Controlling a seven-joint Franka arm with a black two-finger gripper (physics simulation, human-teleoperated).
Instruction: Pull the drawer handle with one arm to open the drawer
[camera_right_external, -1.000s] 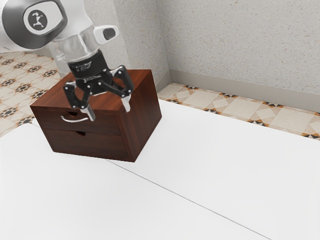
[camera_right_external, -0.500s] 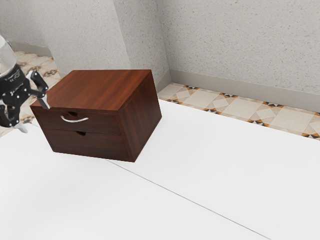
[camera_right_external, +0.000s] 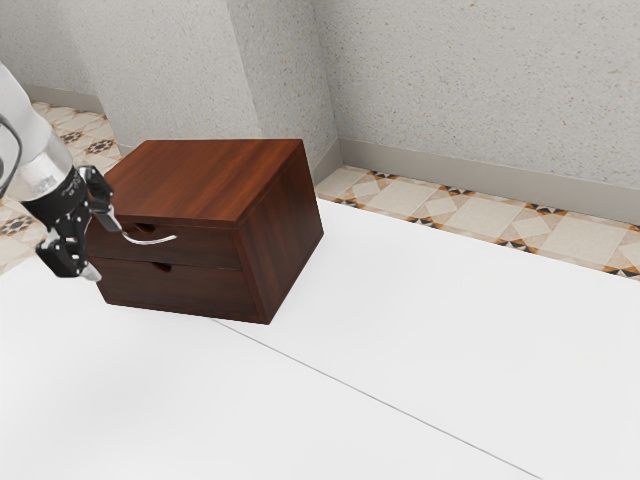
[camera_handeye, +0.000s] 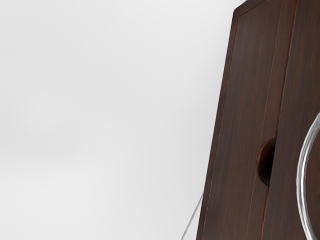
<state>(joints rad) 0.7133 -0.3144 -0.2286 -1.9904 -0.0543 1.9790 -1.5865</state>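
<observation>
While my black two-finger gripper (camera_right_external: 103, 250) hangs at the exterior view's left edge, jaws spread wide and empty, the thin curved silver handle (camera_right_external: 150, 238) sits just beside it on the shut upper drawer (camera_right_external: 200, 247) of the dark brown wooden cabinet (camera_right_external: 200, 175). Closing off-line, I might miss the wire or shove the cabinet sideways.

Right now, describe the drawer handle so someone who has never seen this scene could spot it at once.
On the white table stands a dark wooden cabinet with two drawers stacked in its front. The handle is the thin, curved silver bar on the upper drawer. The lower drawer has only a dark finger notch, no metal.
</observation>
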